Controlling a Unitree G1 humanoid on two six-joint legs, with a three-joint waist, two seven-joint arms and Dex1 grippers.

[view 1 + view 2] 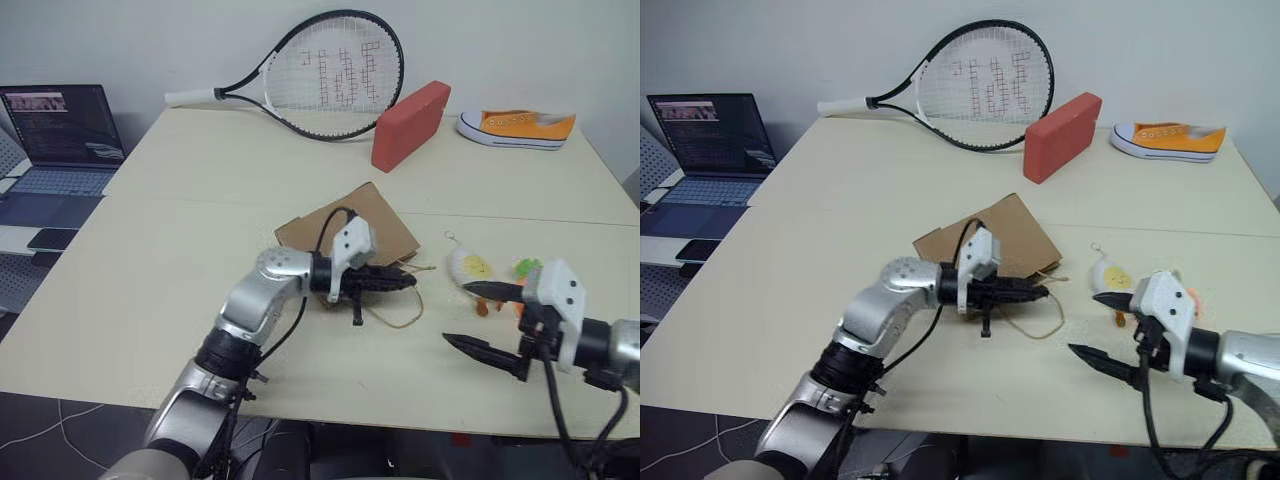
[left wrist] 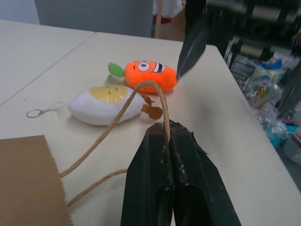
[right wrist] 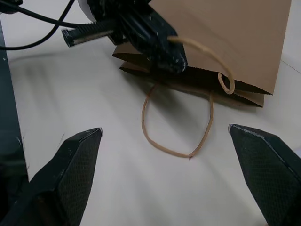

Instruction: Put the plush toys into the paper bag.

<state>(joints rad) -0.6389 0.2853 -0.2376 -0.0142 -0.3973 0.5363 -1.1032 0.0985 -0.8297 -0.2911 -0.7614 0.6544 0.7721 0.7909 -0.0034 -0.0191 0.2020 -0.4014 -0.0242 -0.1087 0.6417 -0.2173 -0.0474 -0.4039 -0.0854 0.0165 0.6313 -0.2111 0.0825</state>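
The brown paper bag (image 1: pixel 372 224) lies flat at the middle of the table. My left gripper (image 1: pixel 408 281) is shut on one of its twisted paper handles (image 2: pixel 123 112), pinched between the black fingers (image 2: pixel 176 169) and lifted a little off the table. The other handle (image 3: pixel 175 149) lies as a loop on the tabletop. To the bag's right lie the plush toys: the white egg (image 1: pixel 471 266) and, beside it, the orange carrot (image 2: pixel 150 75), partly hidden behind my right arm in the head views. My right gripper (image 1: pixel 478 318) stands open just in front of the egg, holding nothing.
A tennis racket (image 1: pixel 325 75), a red block (image 1: pixel 410 124) and an orange-and-white sneaker (image 1: pixel 520 128) lie along the table's far side. A laptop (image 1: pixel 62 140) sits on a lower surface to the left. The table's front edge runs close under both arms.
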